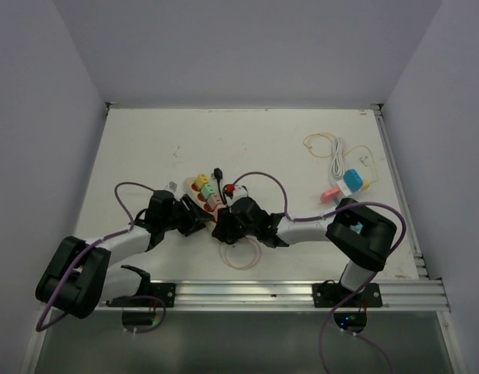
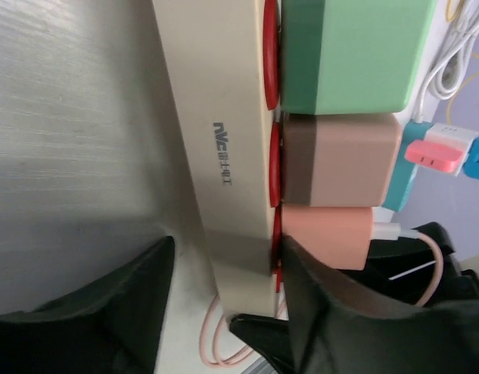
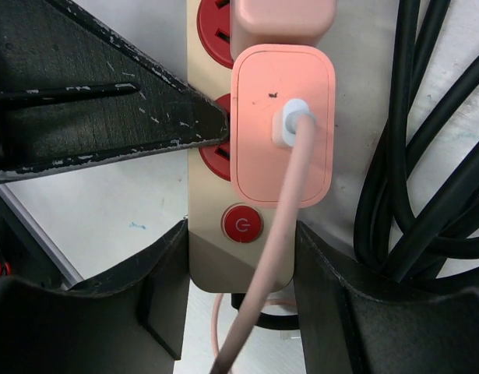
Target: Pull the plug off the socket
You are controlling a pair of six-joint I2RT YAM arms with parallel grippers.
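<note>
A beige power strip [image 1: 206, 193] with red sockets lies mid-table, several coloured plugs in it. The salmon plug [image 3: 282, 132] with a pink cord sits in the socket nearest the red power button [image 3: 241, 224]. My right gripper [image 3: 241, 273] is shut on the strip's button end [image 3: 210, 265], a finger pressed to each side. My left gripper [image 2: 223, 296] straddles the same end of the strip [image 2: 223, 156]. Its right finger [image 2: 317, 312] touches the red face just under the salmon plug [image 2: 325, 234]; the left finger [image 2: 138, 296] stands off with a gap. Both grippers [image 1: 194, 224] [image 1: 226, 227] meet at the strip's near end.
A green plug [image 2: 348, 54] and a brown plug [image 2: 340, 160] fill the neighbouring sockets. Black cables [image 3: 426, 156] run along the strip's right side. A pink cord loop [image 1: 241, 255] lies near the front rail [image 1: 301, 292]. White cable and pink and blue adapters [image 1: 344, 183] lie at the right.
</note>
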